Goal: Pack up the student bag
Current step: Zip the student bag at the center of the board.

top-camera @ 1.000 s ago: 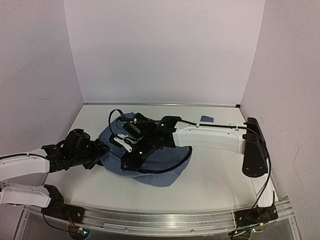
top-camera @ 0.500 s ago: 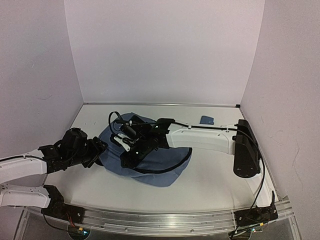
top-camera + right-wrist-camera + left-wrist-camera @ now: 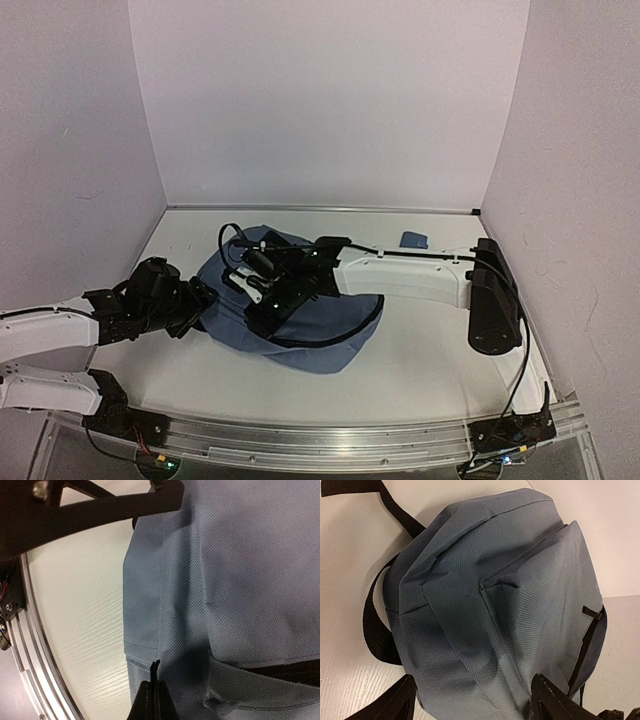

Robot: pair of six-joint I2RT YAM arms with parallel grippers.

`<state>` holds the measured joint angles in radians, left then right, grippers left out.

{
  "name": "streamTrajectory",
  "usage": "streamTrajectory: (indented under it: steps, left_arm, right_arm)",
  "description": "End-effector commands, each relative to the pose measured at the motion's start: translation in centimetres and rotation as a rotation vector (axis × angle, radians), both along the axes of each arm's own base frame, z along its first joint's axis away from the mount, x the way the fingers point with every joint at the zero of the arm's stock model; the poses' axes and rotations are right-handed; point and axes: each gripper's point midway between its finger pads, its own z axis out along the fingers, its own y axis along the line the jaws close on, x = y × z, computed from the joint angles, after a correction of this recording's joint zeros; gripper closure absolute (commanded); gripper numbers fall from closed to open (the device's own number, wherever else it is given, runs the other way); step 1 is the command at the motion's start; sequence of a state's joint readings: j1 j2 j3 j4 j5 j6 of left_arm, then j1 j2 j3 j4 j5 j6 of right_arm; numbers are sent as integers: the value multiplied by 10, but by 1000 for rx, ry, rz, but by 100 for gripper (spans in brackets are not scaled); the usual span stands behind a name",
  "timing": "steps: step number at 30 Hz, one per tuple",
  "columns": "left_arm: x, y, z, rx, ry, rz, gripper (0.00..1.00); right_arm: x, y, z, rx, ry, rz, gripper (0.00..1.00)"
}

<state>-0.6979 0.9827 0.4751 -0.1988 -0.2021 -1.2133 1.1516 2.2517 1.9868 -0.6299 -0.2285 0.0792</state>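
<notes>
The slate-blue student bag (image 3: 325, 325) lies flat in the middle of the table, a black strap running along its near right edge. My left gripper (image 3: 205, 300) is open, its two dark fingers (image 3: 547, 700) standing either side of the bag's rounded end (image 3: 495, 595) with fabric between them. My right gripper (image 3: 264, 312) reaches over the bag from the right. In the right wrist view its jaws (image 3: 154, 692) are shut on a thin black zipper pull (image 3: 154, 667) at a seam of the bag (image 3: 240, 570).
A small blue scrap (image 3: 411, 240) lies near the back wall on the right. An aluminium rail (image 3: 330, 445) runs along the table's near edge. White walls close in the left, back and right sides. A black arm part (image 3: 100, 505) crosses the top of the right wrist view.
My right gripper's jaws have closed onto the zipper pull, and the right arm's elbow has drawn slightly left. The left gripper has stayed open at the bag's left end.
</notes>
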Motion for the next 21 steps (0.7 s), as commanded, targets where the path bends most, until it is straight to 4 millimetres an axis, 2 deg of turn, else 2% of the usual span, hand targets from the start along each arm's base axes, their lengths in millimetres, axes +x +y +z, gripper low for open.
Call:
streamTrajectory:
  steps: [1,9,12,14,19,21]
  left_arm:
    - [7,-13,4,-44,-27,-25,20]
    - [15,-20,-9,-36,-20,-26,26]
    - [18,-20,-13,-28,-18,-19,32]
    - [21,-18,-14,-17,-20,-5,40]
    - [28,-11,-7,-8,-46,37,74]
    - [32,-11,-4,6,-53,38,83]
  right_arm:
    - [-9,-6,57,106,1,43,100]
    - [-23,-8,71,160,81,97,100]
    - [-25,-11,73,167,91,111,100]
    - [-25,-13,73,165,91,118,100]
    - [-28,-22,69,160,113,138,100]
    - [-28,-27,67,153,117,139,100]
